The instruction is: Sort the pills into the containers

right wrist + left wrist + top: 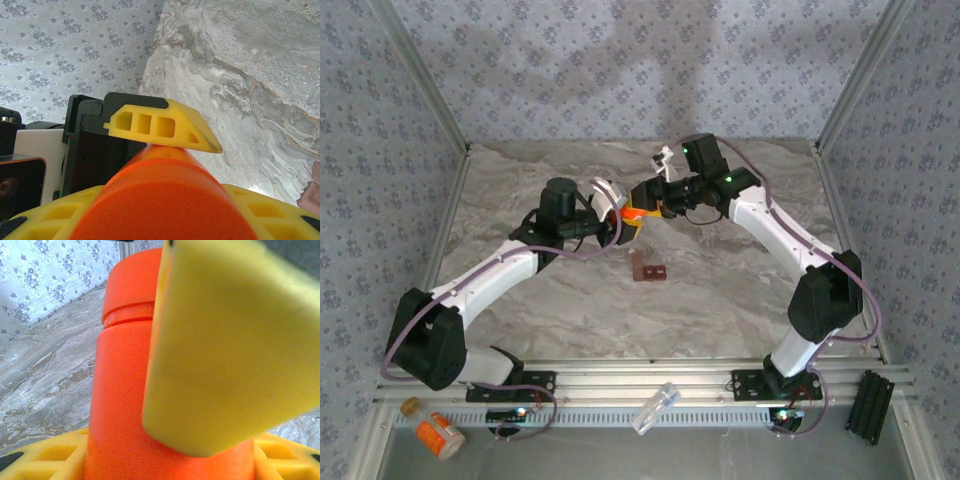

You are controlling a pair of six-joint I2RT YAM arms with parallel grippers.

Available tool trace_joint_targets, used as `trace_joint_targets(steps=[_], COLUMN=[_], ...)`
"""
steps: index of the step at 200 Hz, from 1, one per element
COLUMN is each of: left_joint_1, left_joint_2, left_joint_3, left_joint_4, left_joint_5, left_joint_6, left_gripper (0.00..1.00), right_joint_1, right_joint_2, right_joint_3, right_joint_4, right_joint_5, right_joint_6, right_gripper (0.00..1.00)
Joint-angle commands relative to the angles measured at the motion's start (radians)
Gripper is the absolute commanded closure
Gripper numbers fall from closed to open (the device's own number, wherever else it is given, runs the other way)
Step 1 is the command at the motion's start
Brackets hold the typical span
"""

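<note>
A: What lies nearest to us?
B: On the metal ledge (pixel 720 450) before the table's near edge, a white-capped orange bottle (pixel 440 435) lies at the left corner. A clear tube (pixel 655 408) lies near the middle. No arm touches them.
A: And the container of the task?
B: The small red-brown box (pixel 648 268) rests on the table (pixel 740 300) around its centre. It is apart from both grippers and a little nearer than they are.
A: And beyond it?
B: The left gripper (pixel 625 222) pinches the body of a plain orange bottle (pixel 633 212), held above the table. The right gripper (pixel 653 195) pinches its orange cap (pixel 131 287).
A: So the bottle is being handed from the right gripper to the left, I think. How can it be done well?
B: The left should hold firmly without crushing. The right should then let go and draw back. The mouth should point upward, otherwise what is inside may spill far from the box.
</note>
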Motion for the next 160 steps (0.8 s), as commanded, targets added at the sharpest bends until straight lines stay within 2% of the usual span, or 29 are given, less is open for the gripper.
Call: trace_joint_targets(steps=[1,28,44,74,100,117,160], left_joint_1=[0.044,0.044,0.048,0.047,0.034,0.026,0.021], left_joint_2=[-0.052,-0.058,-0.062,-0.061,-0.058,-0.047,0.019], left_joint_3=[0.021,0.014,0.010,0.015,0.006,0.006,0.059], left_joint_4=[0.040,0.040,0.041,0.023,0.032,0.046,0.036], left_joint_5=[-0.030,-0.052,-0.051,-0.060,-0.096,-0.114,-0.086], left_joint_6=[-0.091,-0.076,-0.064,-0.046,-0.001,0.023,0.051], left_gripper=[1.00,1.00,1.00,1.00,1.00,1.00,1.00], right_joint_1=[-0.054,-0.090,-0.129,-0.176,-0.169,-0.155,-0.117], right_joint_2=[-0.045,-0.091,-0.130,-0.196,-0.241,-0.253,-0.210], right_joint_3=[-0.014,-0.014,-0.029,-0.065,-0.103,-0.126,-0.125], right_joint_4=[0.030,0.023,0.026,0.045,0.084,0.118,0.223], right_joint_5=[0.062,0.056,0.052,0.080,0.292,0.360,0.315], right_joint_6=[0.010,0.007,0.010,0.034,0.102,0.129,0.167], right_gripper=[0.57,0.32,0.26,0.24,0.19,0.16,0.21])
